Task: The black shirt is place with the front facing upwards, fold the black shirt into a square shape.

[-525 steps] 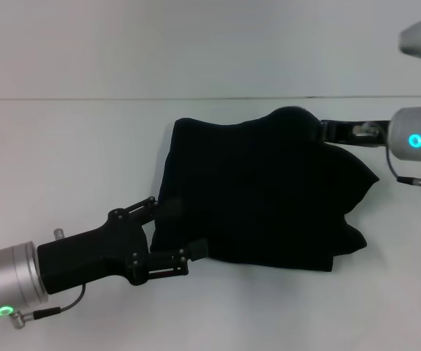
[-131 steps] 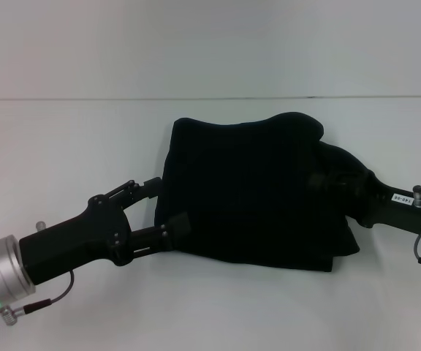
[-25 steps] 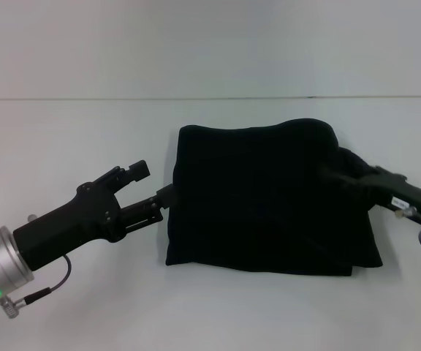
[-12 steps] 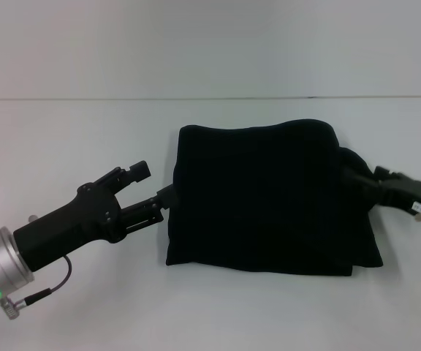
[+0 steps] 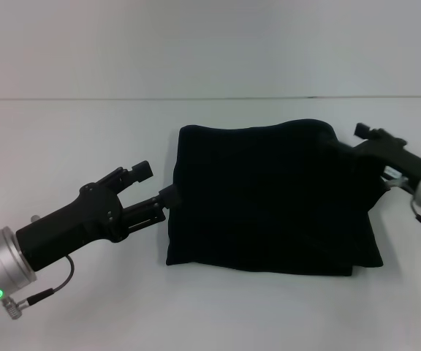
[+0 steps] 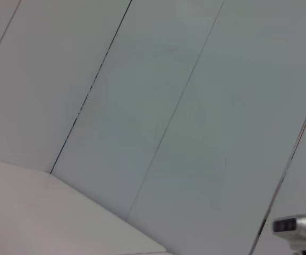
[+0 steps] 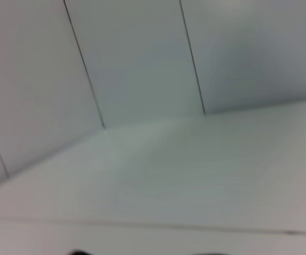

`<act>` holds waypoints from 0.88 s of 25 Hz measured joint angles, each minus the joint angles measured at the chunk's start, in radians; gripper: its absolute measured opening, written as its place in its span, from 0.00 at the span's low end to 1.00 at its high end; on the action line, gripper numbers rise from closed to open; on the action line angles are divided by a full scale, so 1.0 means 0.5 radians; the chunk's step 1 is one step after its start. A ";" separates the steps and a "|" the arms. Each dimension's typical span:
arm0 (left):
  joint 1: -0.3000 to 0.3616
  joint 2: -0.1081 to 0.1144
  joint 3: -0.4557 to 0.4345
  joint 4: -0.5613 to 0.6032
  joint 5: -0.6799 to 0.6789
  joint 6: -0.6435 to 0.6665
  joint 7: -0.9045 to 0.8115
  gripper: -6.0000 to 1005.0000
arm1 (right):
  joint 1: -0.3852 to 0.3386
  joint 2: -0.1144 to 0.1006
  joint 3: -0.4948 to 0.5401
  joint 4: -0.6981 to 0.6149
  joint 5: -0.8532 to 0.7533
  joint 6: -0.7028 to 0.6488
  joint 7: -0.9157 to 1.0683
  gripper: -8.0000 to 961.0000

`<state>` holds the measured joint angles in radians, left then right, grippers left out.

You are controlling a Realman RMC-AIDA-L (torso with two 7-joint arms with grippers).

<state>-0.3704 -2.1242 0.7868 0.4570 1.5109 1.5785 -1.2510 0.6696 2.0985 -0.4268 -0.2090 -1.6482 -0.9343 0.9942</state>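
**Folded shirt between two grippers**

The plain black cotton shirt (image 5: 269, 197) lies folded, roughly rectangular, on the white counter (image 5: 86, 131). The left gripper (image 5: 157, 184), jaws spread, hovers above its left edge. The right gripper (image 5: 360, 142) sits at its upper right corner; its jaws are spread too.

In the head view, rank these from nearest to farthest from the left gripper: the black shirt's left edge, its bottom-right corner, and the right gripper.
Measured from the left gripper:
1. The left edge of the black shirt, right beside the lower finger's tip.
2. The right gripper, at the shirt's far right corner.
3. The shirt's bottom-right corner, on the near side toward the robot's right.
The last two are close, but the bottom-right corner looks slightly farther.
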 joint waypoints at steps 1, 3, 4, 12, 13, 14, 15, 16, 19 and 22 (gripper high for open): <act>0.000 0.000 0.000 0.000 0.000 0.000 0.000 0.93 | 0.032 0.001 -0.015 0.019 -0.003 0.080 -0.005 0.95; -0.001 -0.001 0.000 0.000 0.000 0.000 0.000 0.93 | 0.084 0.003 -0.049 0.052 -0.002 0.251 -0.021 0.95; -0.001 -0.001 0.000 0.000 0.000 0.000 -0.001 0.93 | 0.101 0.005 -0.062 0.068 -0.001 0.319 -0.035 0.95; -0.005 -0.003 0.000 0.000 0.000 -0.004 -0.005 0.93 | 0.056 0.003 -0.056 0.084 0.030 0.497 -0.096 0.95; -0.005 -0.004 0.000 0.000 0.000 -0.004 -0.005 0.93 | 0.042 0.001 -0.056 0.078 0.044 0.492 -0.094 0.95; -0.005 -0.004 0.000 0.000 0.000 -0.005 -0.005 0.93 | 0.030 0.001 -0.056 0.073 0.063 0.481 -0.094 0.95; -0.007 -0.004 -0.002 -0.005 0.000 -0.006 -0.005 0.93 | 0.018 0.000 -0.056 0.070 0.086 0.467 -0.095 0.95; -0.010 -0.004 -0.007 -0.009 0.000 -0.007 -0.006 0.93 | 0.005 -0.002 -0.055 0.067 0.108 0.446 -0.098 0.95; -0.015 -0.004 -0.033 -0.019 0.000 -0.009 -0.040 0.93 | -0.035 -0.007 -0.055 0.048 0.165 0.352 -0.101 0.95; -0.026 0.001 -0.053 -0.020 0.000 -0.015 -0.165 0.93 | -0.110 -0.008 -0.055 -0.011 0.210 0.158 -0.102 0.95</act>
<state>-0.3836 -2.1236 0.7604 0.4469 1.5110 1.5711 -1.3333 0.6146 2.0943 -0.4540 -0.2146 -1.5432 -0.8553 0.9432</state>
